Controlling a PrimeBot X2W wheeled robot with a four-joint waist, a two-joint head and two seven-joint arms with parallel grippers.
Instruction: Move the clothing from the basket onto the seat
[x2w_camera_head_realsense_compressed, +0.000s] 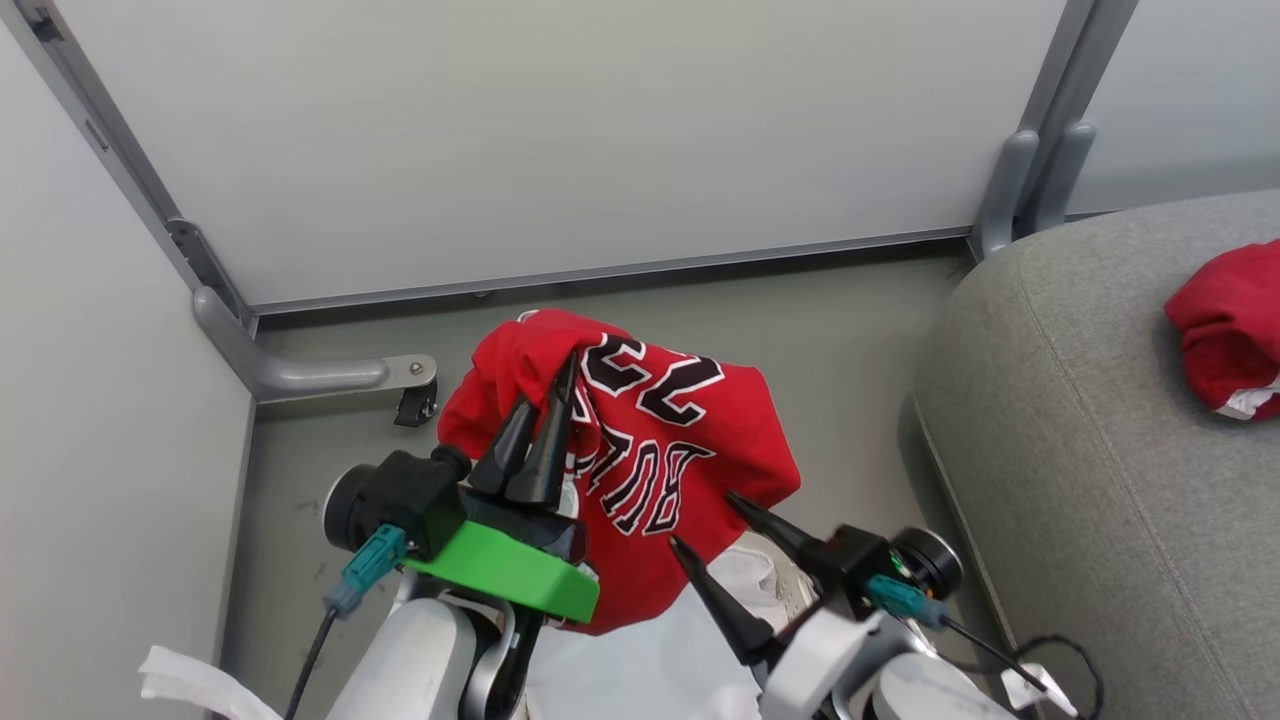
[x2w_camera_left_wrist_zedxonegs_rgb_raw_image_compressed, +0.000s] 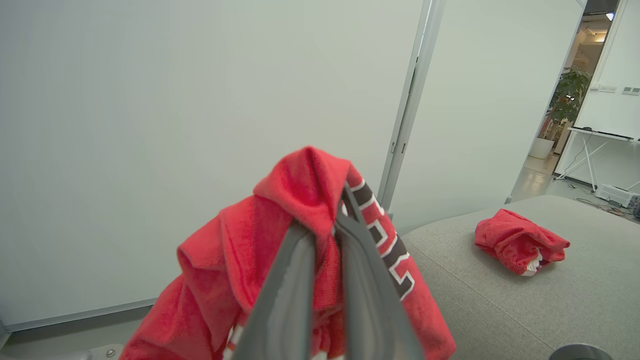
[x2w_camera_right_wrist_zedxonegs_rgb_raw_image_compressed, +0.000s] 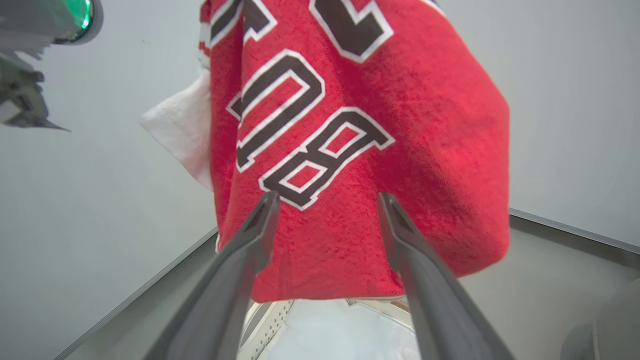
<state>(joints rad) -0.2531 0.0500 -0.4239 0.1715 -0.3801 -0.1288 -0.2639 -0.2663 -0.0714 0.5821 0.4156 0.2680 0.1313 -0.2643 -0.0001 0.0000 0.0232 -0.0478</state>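
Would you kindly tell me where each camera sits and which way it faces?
Head view: on the head, facing down at floor and sofa; left gripper shut on the lettered garment, right gripper open.
Left wrist view: on that wrist, facing along its fingers toward the sofa.
Right wrist view: on that wrist, facing along its fingers at the lettered garment.
Shared: head and left wrist show the second garment.

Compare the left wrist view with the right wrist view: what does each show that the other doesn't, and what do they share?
Left wrist view adds: the left gripper shut on a fold of the lettered red garment, plus the grey sofa with the other red garment lying on it. Right wrist view adds: the open right gripper pointing at the hanging cloth, and the basket with its white liner below. Shared: the lettered garment and pale wall panels.
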